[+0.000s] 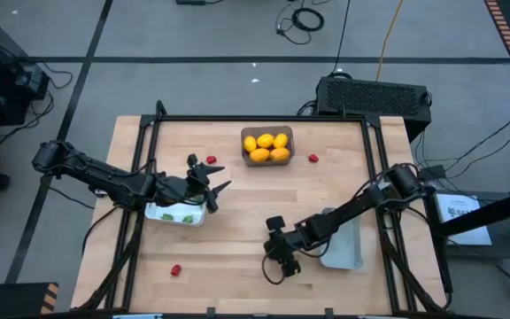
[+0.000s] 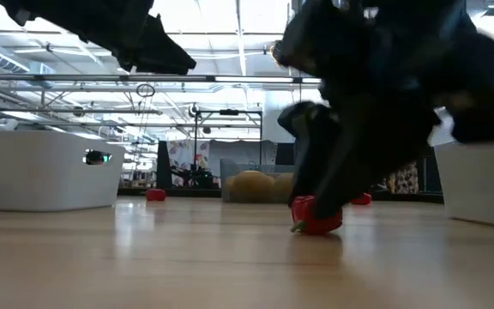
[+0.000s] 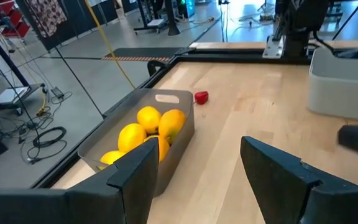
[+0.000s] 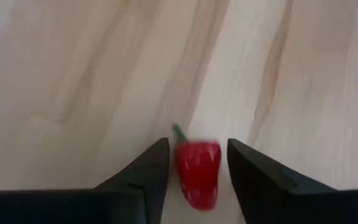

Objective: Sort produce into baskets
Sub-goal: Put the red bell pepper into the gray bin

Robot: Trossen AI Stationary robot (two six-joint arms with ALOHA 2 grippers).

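My right gripper (image 1: pixel 282 264) points down at the table's near middle, open, its fingers on either side of a small red pepper (image 4: pixel 197 173) that lies on the wood (image 2: pixel 316 216); narrow gaps show on both sides. My left gripper (image 1: pixel 212 182) is open and empty, above the table at left centre, beside a pale basket (image 1: pixel 177 213) holding tiny green pieces. The dark grey basket (image 1: pixel 266 146) at the far middle holds several yellow and orange fruits (image 3: pixel 149 127). A second pale basket (image 1: pixel 343 246) lies under my right arm.
Loose red pieces lie near my left gripper (image 1: pixel 211 160), right of the grey basket (image 1: pixel 313 159), and near the front left (image 1: pixel 175 270). A black frame (image 1: pixel 264 118) borders the table. Bare wood lies between the baskets.
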